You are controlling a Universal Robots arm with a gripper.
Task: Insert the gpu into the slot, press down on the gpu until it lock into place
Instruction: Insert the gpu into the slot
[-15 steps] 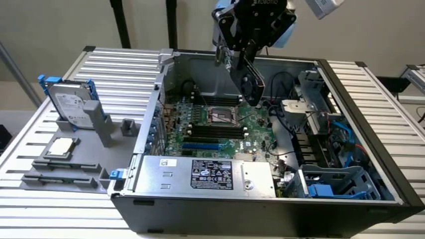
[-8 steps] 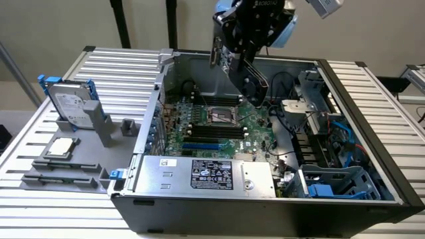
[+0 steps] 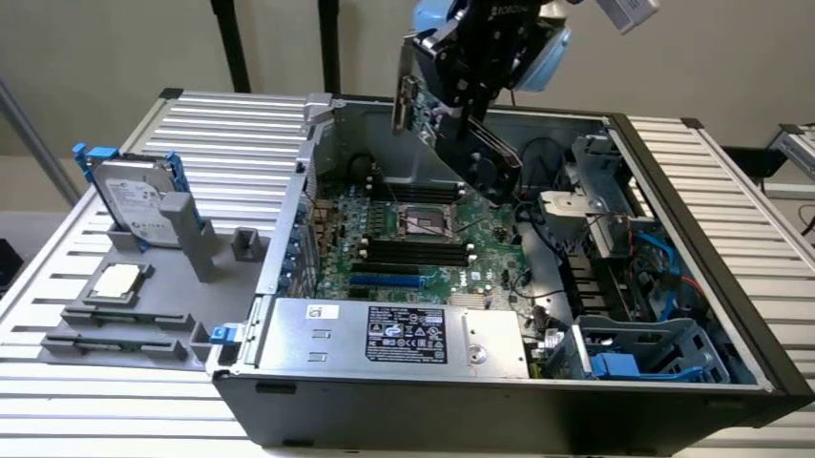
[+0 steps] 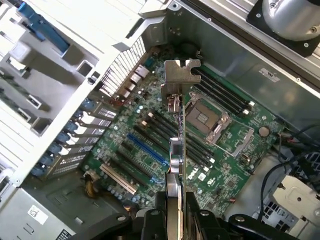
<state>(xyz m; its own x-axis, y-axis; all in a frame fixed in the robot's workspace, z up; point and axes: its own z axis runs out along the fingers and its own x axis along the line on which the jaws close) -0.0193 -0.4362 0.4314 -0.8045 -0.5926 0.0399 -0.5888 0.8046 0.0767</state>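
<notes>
My gripper (image 3: 474,91) hangs high over the open computer case, shut on the gpu (image 3: 433,114), a flat black card held tilted in the air above the motherboard. The wrist view shows the gpu (image 4: 176,150) edge-on between my fingers (image 4: 201,220), its metal bracket (image 4: 181,75) at the far end. Well below the card, the slot (image 3: 384,281) is a long bright-blue strip on the green board, near the power supply. In the wrist view the slot (image 4: 147,149) lies beside the card's edge, with a clear gap of air between them.
The silver power-supply box (image 3: 395,334) fills the case's near side. Black memory slots (image 3: 405,250) and the metal CPU socket (image 3: 425,221) sit behind the blue strip. Cables and a drive cage (image 3: 637,348) crowd the exterior view's right. A hard drive in a blue frame (image 3: 134,200) stands outside.
</notes>
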